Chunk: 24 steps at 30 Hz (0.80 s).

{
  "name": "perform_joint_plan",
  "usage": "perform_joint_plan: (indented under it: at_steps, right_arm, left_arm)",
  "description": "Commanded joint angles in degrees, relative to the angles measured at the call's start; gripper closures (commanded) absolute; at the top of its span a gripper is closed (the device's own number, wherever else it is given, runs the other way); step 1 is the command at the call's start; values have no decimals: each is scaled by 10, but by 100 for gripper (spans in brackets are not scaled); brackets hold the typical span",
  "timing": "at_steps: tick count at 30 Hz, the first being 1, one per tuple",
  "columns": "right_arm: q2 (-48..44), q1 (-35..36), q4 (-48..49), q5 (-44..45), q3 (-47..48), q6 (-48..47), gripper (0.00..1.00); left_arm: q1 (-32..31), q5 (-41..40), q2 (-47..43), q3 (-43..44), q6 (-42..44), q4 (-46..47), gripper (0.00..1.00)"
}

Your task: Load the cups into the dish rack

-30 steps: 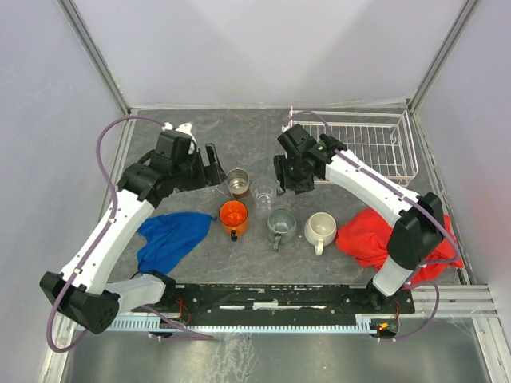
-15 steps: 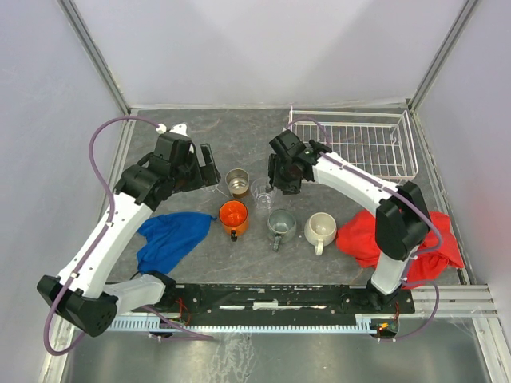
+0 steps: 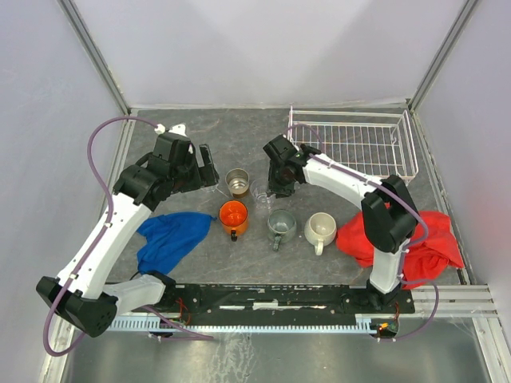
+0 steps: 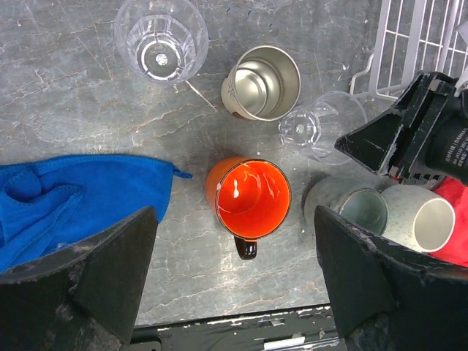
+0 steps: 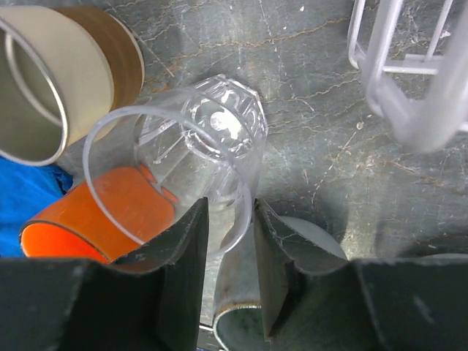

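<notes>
The right tool [image 5: 230, 212] is closing on the near wall of a clear tumbler [image 5: 219, 124]: one finger [image 5: 183, 278] is inside the rim and the other outside, with the glass between them. This tumbler stands on the desk [image 3: 239, 136] in the middle of the cup group, just left of the rack's [image 3: 348, 112] near-left corner and apart from it. The tan cup [image 3: 237, 182] is just beside the tumbler on its left. The orange mug [image 3: 233, 215] and the grey-green mug [image 3: 281, 223] sit on its near side, and the cream mug [image 3: 321, 227] is further right.

The left tool [image 3: 211, 169] is wide open, holds nothing and hangs above the desk at the left of the group. In its wrist view the orange mug lies between its fingers and the second tumbler [image 4: 161, 40] stands beyond the tan cup.

All six cups are on the desk, outside the rack, which sits in the far right corner. A blue cloth [image 3: 172, 239] lies near left and a red cloth [image 3: 399, 239] near right.
</notes>
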Motion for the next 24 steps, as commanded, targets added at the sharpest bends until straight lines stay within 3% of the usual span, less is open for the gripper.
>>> perform_joint_plan:
  at_steps: [1,7,11,15,24]
  right_arm:
    - [13,4,15,19,13,7,63]
    - [19,4,12,24,16,0,77]
    - [15,4,13,22,10,-7,98]
    - [-11,4,17,11,-4,-15,99]
    - [-165,-31,77,-79,-68,11,100]
  left_arm:
    - [0,-11,-6,20,13,-4,6]
    - [-1,-13,-6,23,23,-6,6]
    - [0,2,-7,15,27,2,5]
    - [0,51,-21,-7,28,36,2]
    - [1,173,-30,0,10,111,1]
